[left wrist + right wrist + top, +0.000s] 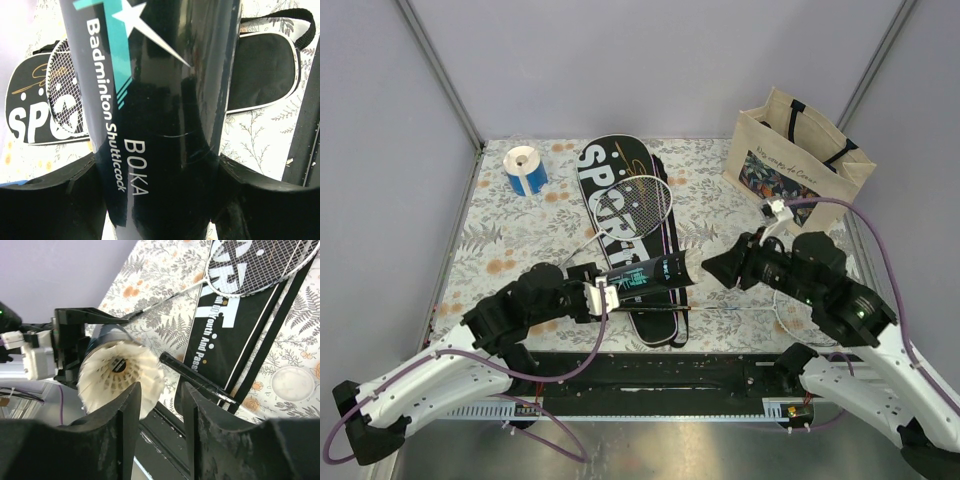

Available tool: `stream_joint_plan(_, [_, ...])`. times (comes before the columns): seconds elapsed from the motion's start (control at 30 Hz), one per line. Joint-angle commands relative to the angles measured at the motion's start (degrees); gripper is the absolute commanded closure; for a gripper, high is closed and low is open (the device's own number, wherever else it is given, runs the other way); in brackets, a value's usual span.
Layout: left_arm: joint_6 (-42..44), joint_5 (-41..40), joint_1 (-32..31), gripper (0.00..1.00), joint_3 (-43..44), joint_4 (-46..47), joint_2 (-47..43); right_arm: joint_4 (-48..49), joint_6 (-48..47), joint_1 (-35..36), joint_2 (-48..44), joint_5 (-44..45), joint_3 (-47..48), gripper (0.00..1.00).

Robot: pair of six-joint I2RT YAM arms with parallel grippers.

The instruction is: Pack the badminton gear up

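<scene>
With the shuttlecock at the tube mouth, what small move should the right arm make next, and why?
Probably a gentle nudge from the right gripper to push the shuttlecock deeper. It sits cork-first in the open end of the tube, but its feather skirt seems to flare past the rim. The right jaws stand parted just in front of it, gripping nothing. The left gripper clamps the tube, so it should take a light push.

A white-framed racket (646, 203) lies on a black racket-shaped SPORT case (604, 165). A long black teal-printed tube (648, 274) crosses above the case's near end, a white feather shuttlecock (107, 385) in its right mouth. A blue-and-white tape roll (526, 170) sits back left, a beige tote bag (800, 160) back right.
</scene>
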Motion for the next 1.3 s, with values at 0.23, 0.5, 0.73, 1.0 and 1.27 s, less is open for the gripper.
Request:
stream_joint_plan(0.23, [1.1, 4.3, -0.2, 1.0, 2.1, 4.9, -1.6, 2.9, -1.1, 0.5, -7.7, -12.1, 2.3, 0.52])
stream_joint_plan(0.5, [0.6, 5.4, -0.2, 1.0, 2.2, 5.0, -2.0, 8.2, -1.3, 0.5, -4.4, -19.8, 1.0, 0.51])
stream_joint_plan(0.73, [0.9, 5.7, -0.2, 1.0, 2.1, 5.0, -2.0, 8.7, -1.9, 0.5, -2.8, -17.3, -0.3, 0.55])
stream_joint_plan(1.0, [0.2, 5.6, -0.2, 1.0, 2.4, 5.2, -1.3, 11.1, -0.8, 0.6, -3.0, -17.0, -3.0, 1.0])
stream_joint_plan(1.27, [-1.1, 6.7, -0.2, 1.0, 4.1, 5.1, 1.1, 17.8, 2.2, 0.6, 0.4, -20.0, -7.0, 1.0])
